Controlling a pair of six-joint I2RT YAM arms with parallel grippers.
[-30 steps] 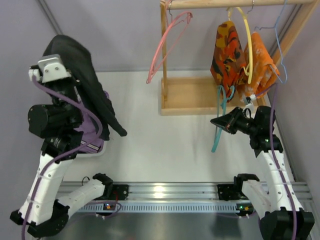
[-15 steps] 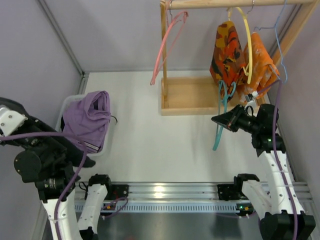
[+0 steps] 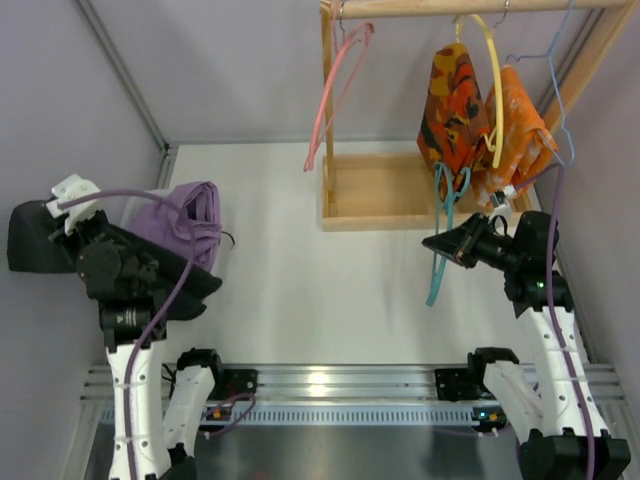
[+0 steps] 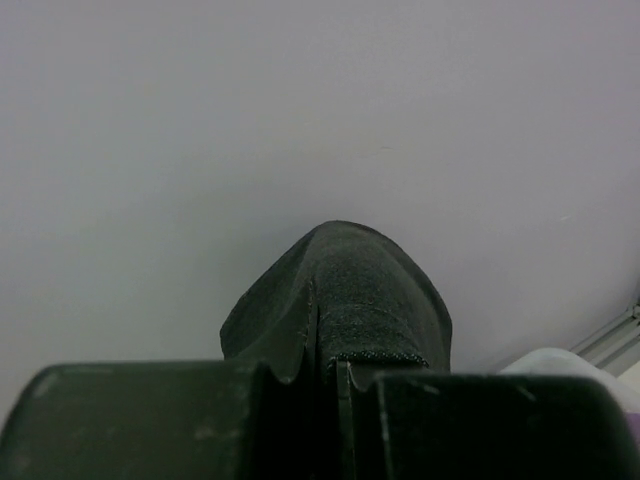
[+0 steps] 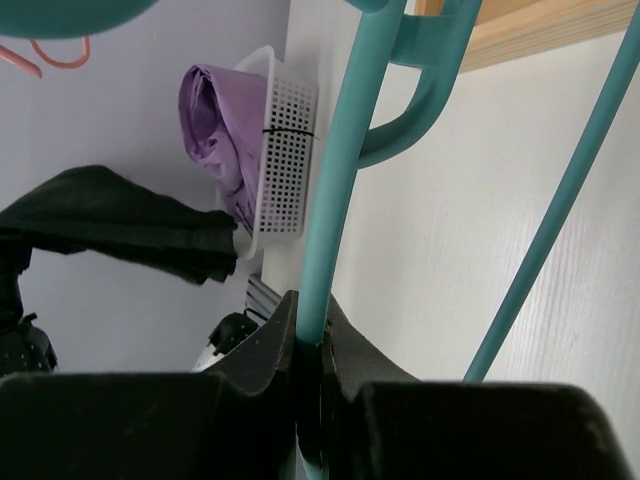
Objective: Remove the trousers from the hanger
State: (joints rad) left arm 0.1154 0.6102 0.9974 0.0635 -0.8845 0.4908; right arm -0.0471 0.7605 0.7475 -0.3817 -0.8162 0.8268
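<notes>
The black trousers [image 3: 30, 240] are off the hanger and bunched in my left gripper [image 3: 52, 228], held at the far left against the grey wall, with the rest hanging beneath the arm. In the left wrist view the gripper [image 4: 325, 362] is shut on the black cloth [image 4: 345, 290]. My right gripper [image 3: 438, 243] is shut on the bare teal hanger [image 3: 436, 265], which hangs in front of the wooden rack. The right wrist view shows its jaws [image 5: 312, 340] clamped on the teal bar [image 5: 335, 190].
A white basket [image 3: 133, 207] with a purple garment [image 3: 185, 230] sits at the left; it also shows in the right wrist view [image 5: 287, 150]. The wooden rack [image 3: 385, 190] holds a pink hanger [image 3: 335, 90], a yellow hanger [image 3: 497, 90] with orange garments [image 3: 455, 110] and a blue wire hanger [image 3: 560, 100].
My left arm has swung the black trousers from above the basket down and out to the far left wall. The right gripper has stayed on the teal hanger.
</notes>
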